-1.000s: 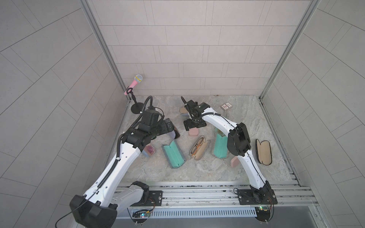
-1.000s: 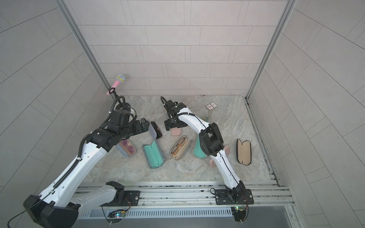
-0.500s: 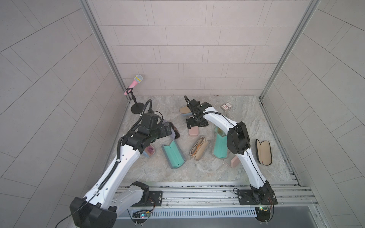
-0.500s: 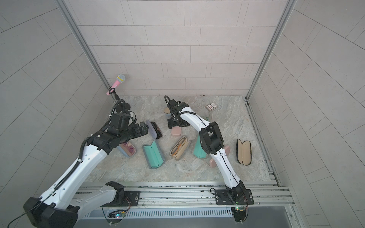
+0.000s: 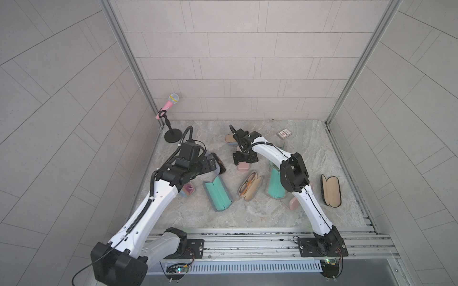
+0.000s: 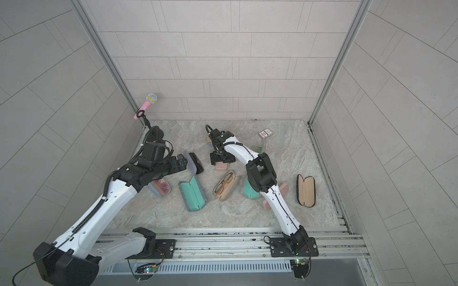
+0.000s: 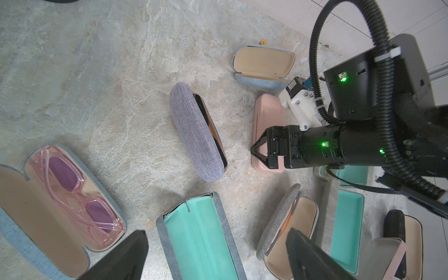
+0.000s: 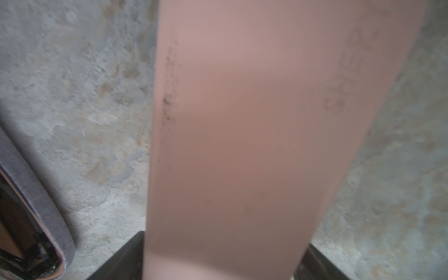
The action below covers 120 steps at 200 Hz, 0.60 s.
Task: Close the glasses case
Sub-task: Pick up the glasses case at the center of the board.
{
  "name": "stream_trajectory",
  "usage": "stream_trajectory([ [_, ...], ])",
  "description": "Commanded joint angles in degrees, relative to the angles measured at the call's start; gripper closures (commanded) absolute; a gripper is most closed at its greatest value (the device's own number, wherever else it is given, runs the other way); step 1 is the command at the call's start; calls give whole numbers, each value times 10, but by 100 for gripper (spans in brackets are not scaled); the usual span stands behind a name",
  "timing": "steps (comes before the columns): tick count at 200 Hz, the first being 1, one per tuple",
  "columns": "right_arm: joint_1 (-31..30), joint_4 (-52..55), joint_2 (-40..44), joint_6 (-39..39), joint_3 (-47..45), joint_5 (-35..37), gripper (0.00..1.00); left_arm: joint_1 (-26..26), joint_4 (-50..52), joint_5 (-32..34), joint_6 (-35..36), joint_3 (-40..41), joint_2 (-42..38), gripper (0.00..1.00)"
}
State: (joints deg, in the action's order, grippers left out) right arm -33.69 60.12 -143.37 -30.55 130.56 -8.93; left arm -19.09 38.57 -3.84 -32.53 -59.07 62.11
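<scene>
A pink glasses case lies flat on the stone floor, its lid down along a thin seam. My right gripper stands straight over it, open, one finger on each long side. In the right wrist view the pink case fills the space between the fingers, and any contact is hidden. My left gripper is open and empty. It hovers beside a grey fabric case that is slightly ajar with dark glasses inside.
Several open cases lie around: a teal one, a beige one with orange glasses, a blue one with pink sunglasses, a second teal one, a black one and a blue one at the back. A microphone stand stands back left, a card box back right.
My right gripper has sunk a little lower over the pink case. The left arm has hardly moved.
</scene>
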Motion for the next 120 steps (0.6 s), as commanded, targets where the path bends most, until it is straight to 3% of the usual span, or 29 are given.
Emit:
stream_trajectory([
  [1, 1, 9, -7, -2, 7, 2, 26, 3, -9, -1, 0, 9, 2, 3],
  [16, 1, 9, -3, -1, 5, 1, 41, 4, -14, -5, -3, 12, 2, 3],
  [35, 1, 9, 8, 1, 1, 0, 49, 5, -15, -6, -5, 15, 2, 3],
  [120, 2, -5, 143, 21, -57, -6, 54, 5, -37, -22, -26, 29, -12, 3],
])
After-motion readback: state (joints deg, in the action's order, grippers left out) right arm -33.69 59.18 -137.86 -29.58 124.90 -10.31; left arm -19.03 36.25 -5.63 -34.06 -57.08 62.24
